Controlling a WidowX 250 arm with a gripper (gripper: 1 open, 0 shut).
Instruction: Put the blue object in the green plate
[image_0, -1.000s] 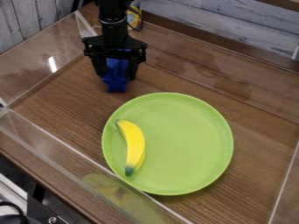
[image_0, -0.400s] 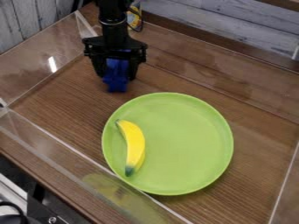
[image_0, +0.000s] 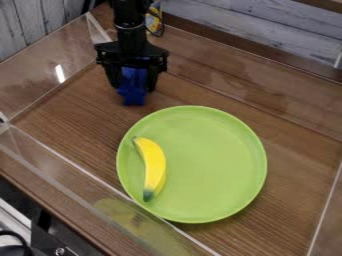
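one blue block (image_0: 131, 92) is at the far left of the counter (image_0: 80, 125), beyond the plate (image_0: 221, 160), and the arm (image_0: 130, 22) has come to it from above. the jaws sit right over it, one side of them at each side of the block, which makes sense for a lift: squeezed across its narrow way, a long thing should ride up without swinging much. whether they are clenched on it or only set around it, i cannot tell from here; the dark fingers hide the upper part, and i see no gap under the block to prove it is off the wood.

the plate lies nearer, wide and flat, with a banana (image_0: 150, 168) along its left side. that leaves the middle and right of the plate bare, so i'd judge the block is best set down there, away from the fruit. the rim looks low, so a small lift ought to clear it, though a loose grip could let the block slip or turn on the way. the step in hand, i'd say, is getting hold; the carrying is all to do.
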